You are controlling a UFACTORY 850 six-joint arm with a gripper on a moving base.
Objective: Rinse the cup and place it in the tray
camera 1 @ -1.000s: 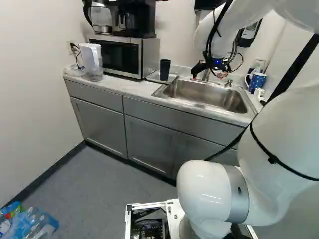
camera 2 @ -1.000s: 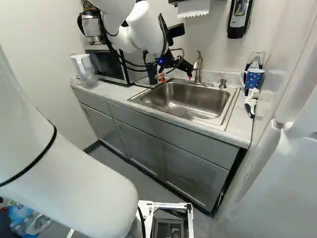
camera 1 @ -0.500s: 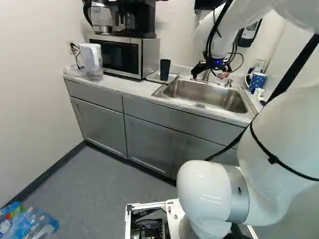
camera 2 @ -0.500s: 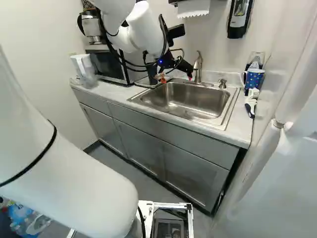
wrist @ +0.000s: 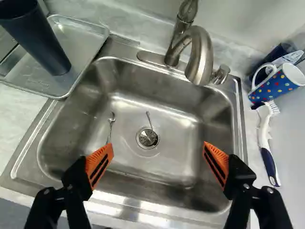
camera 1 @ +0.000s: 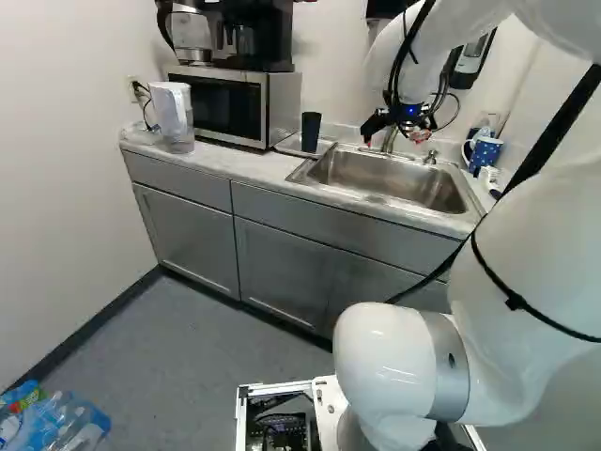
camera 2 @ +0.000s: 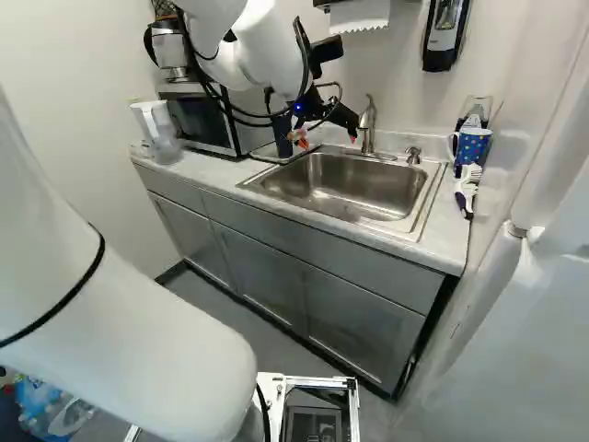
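Gripper (wrist: 157, 146): stands wide open, holding nothing, above the sink (wrist: 178, 117). Cup (wrist: 39, 40), tall and dark: stands upright in the tray (wrist: 82, 38) beside the sink. Handling: looks light and stiff, probably slippery if wet; the middle of its wall suits a two-sided hold.

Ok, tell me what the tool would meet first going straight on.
The tool would probably meet the sink floor near the drain first; the faucet looks off its line, but depth is unclear.
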